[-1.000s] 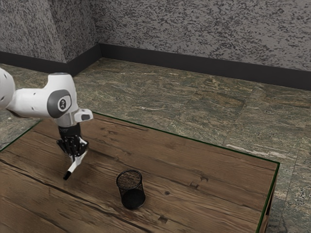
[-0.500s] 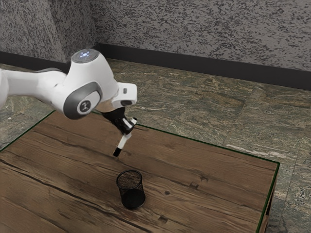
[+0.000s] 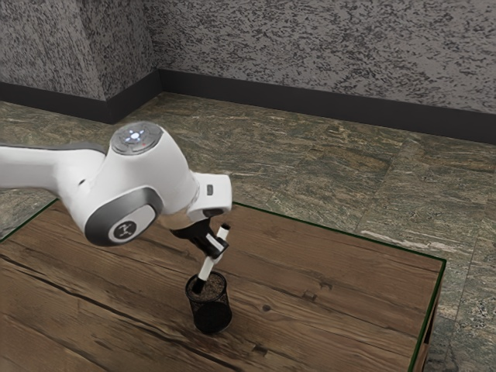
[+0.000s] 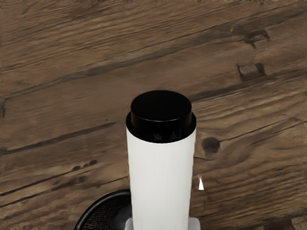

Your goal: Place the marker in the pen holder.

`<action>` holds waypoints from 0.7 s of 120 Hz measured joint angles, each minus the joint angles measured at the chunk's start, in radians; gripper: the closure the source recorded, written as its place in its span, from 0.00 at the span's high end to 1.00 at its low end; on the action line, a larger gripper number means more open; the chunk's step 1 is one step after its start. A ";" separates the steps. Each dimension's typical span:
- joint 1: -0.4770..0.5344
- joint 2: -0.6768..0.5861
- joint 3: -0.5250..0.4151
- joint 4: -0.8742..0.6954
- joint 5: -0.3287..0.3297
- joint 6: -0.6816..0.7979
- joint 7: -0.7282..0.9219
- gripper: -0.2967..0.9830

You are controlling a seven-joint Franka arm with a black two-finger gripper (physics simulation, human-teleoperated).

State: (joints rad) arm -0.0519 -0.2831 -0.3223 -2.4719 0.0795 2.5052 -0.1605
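A white cylindrical marker with black ends (image 3: 206, 269) is held in the black two-finger gripper (image 3: 214, 249), whose jaws are clamped on its body from two sides. The marker is tilted: one black end sticks up above the jaws, and the other is pointed down below them. Directly under the jaws, a round black wire-mesh pen holder (image 3: 211, 304) is stood upright on the brown wooden plank counter (image 3: 333, 283). The marker's lower end is seen within the round of the pen holder's rim, at its mouth; how deep it is let in cannot be told. In the wrist view, the marker's black upper end is turned toward the camera, and part of the pen holder's dark rim is seen past the white body, partly covered by it.

Above the jaws, the white and grey arm (image 3: 139, 186) is bent over, brought in from the exterior view's left. The counter is edged in green. Well beyond the jaws, a mottled stone floor (image 3: 310, 163) is bordered by dark skirting (image 3: 310, 102) under a speckled grey wall (image 3: 325, 46).
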 joint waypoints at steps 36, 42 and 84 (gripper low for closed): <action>0.044 0.101 -0.004 0.012 0.115 0.059 -0.096 0.15; 0.053 0.114 -0.004 0.013 0.143 0.081 -0.107 0.15; 0.058 0.090 -0.003 0.012 0.186 0.149 -0.140 0.49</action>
State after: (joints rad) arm 0.0060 -0.1929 -0.3253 -2.4603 0.2650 2.6543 -0.3008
